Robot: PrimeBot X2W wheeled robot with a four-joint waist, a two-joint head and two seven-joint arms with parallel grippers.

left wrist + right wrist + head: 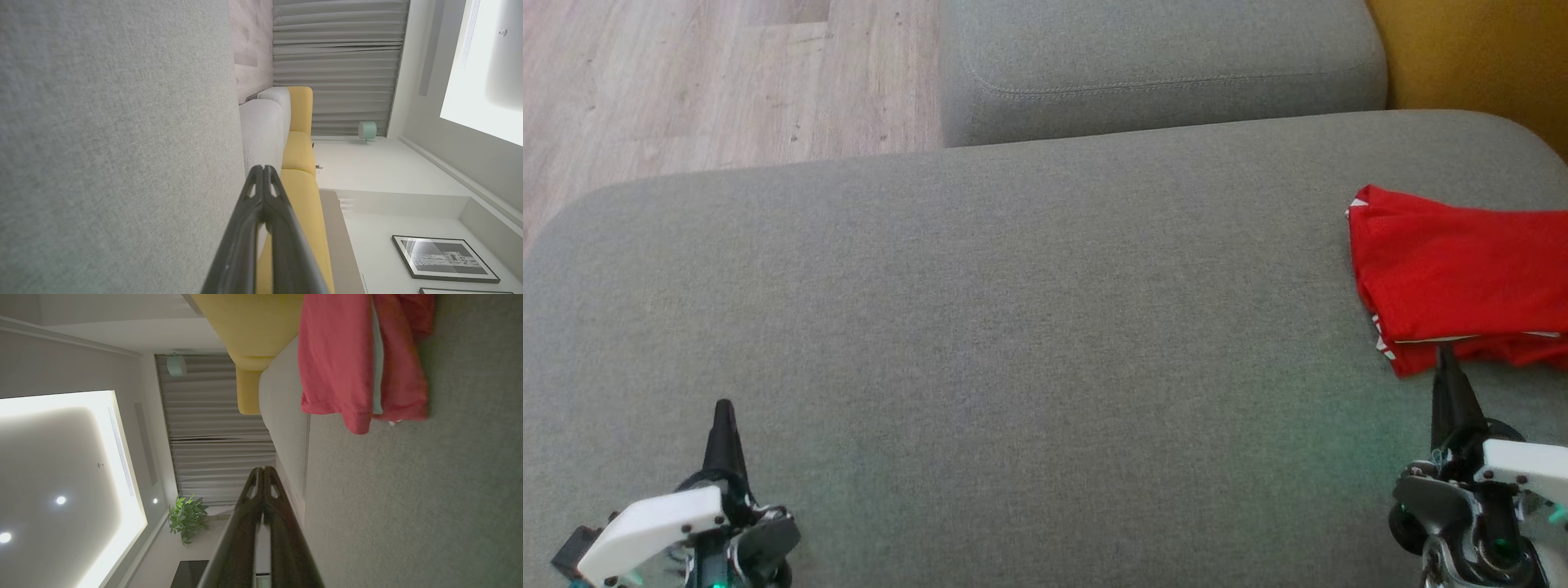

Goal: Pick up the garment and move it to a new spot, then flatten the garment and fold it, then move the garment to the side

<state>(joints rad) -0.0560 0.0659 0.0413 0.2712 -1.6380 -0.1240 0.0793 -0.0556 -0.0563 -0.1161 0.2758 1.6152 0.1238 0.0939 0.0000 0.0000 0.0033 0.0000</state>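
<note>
Left gripper (723, 411): low at the near left corner of the head view, white wrist housing below it, fingers pointing straight away from the robot. Pincer pressed together, reads as a single dark spike, nothing in it. The wrist is rolled on its side: in the left wrist view the grey seat cushion (1013, 310) stands as a wall down the left of the frame, and the fingertips (258, 179) meet at a point. Can't tell whether it touches the fabric or sits just above it.

Right gripper (1447, 359): mirror pose at the near right corner, fingers forward, wrist rolled the other way, so the cushion runs down the right of the right wrist view. Pincer together, tips meeting, empty.

Red garment (1454, 273): folded, white trim showing at its edges, lying flat on the right part of the seat cushion, cut by the right edge of the head view. In the head view the right gripper's tip lines up with the garment's near edge. The right wrist view shows a strip of bare cushion between tips and cloth, so near but apart. Well apart from the left gripper.

The middle and left of the cushion are bare grey fabric.

Beyond it: a second grey cushion (1160, 65) butting against the far edge, a yellow sofa section (1478, 57) at the far right, a wood plank floor (686, 73) at the far left.

Farther back, wrist views: grey pleated curtain (335, 61), a mint-green lamp (367, 130), a framed picture (443, 259), a potted plant (187, 516).
</note>
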